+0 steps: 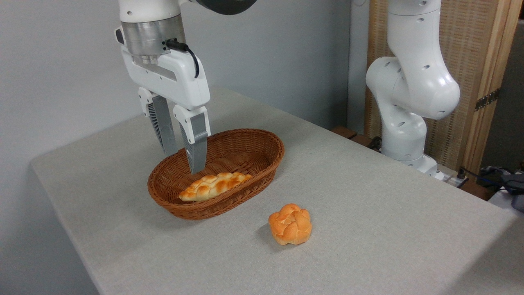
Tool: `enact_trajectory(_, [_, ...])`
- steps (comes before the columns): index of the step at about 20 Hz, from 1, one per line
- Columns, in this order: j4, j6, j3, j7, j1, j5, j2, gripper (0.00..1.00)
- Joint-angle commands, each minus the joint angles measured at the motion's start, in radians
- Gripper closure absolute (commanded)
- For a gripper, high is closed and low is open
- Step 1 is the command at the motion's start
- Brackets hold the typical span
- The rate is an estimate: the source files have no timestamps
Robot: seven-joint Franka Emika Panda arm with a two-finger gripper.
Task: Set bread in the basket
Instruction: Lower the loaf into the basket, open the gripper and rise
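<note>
My gripper hangs with its jaws spread, nothing between them, fingertips pointing straight down over the basket. The tips sit well above the bread, not touching it as far as I can tell (the near finger overlaps the loaf's back edge in this view, so the exact gap is hard to call).

The bread lies inside the basket, along its near wall, lengthwise, one tapered end toward the basket's left end. It looks settled on the woven floor, leaning slightly on the rim side. So I judge the placing itself as done; the step in hand is clearing out.

To do that well: lift straight up, keep the jaws apart, the fingertips are already above the basket's braided rim (a sideways swipe could no longer catch the rim or nudge the loaf up over the near wall).

Outside the basket, to its right and nearer the camera, a small round bun sits on the table, well apart from the basket. Not my target, leave it.

Behind the basket's right side, past the table edge, stands the arm base (white, bulky), well apart from everything.
</note>
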Motion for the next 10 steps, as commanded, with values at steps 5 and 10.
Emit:
enact_trajectory(5, [-0.031, -0.005, 0.006, 0.022, 0.003, 0.004, -0.061, 0.00])
enact_trajectory(10, [-0.056, -0.020, 0.004, 0.021, 0.005, 0.005, -0.078, 0.00])
